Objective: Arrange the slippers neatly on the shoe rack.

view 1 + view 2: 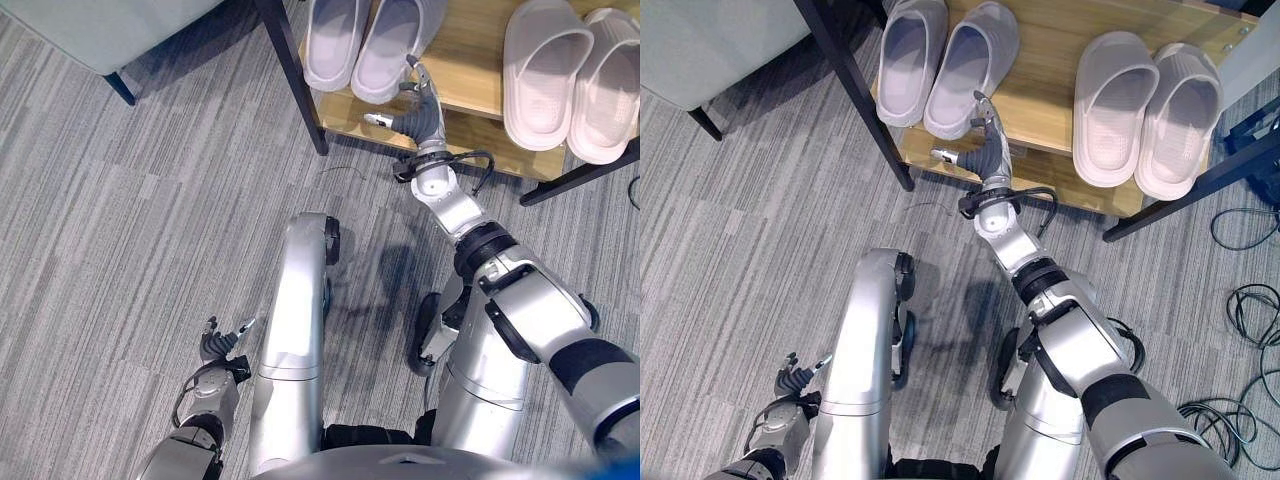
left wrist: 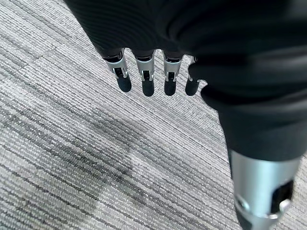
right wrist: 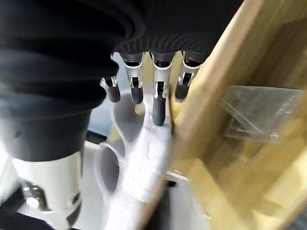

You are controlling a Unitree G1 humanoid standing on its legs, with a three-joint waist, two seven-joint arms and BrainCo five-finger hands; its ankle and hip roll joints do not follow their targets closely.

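Grey slipper [image 1: 389, 45] on the shoe rack [image 1: 470, 62] touches the right hand [image 1: 420, 110] fingers [image 3: 159, 103].

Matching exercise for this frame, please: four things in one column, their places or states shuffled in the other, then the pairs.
1. right hand
2. left hand
3. lavender slippers
4. pinkish slippers

A. low over the grey carpet, fingers relaxed
B. side by side at the shoe rack's right end
C. at the rack's front edge, fingers against a slipper's heel
D. paired at the rack's left end

Pairs: 1-C, 2-A, 3-D, 4-B
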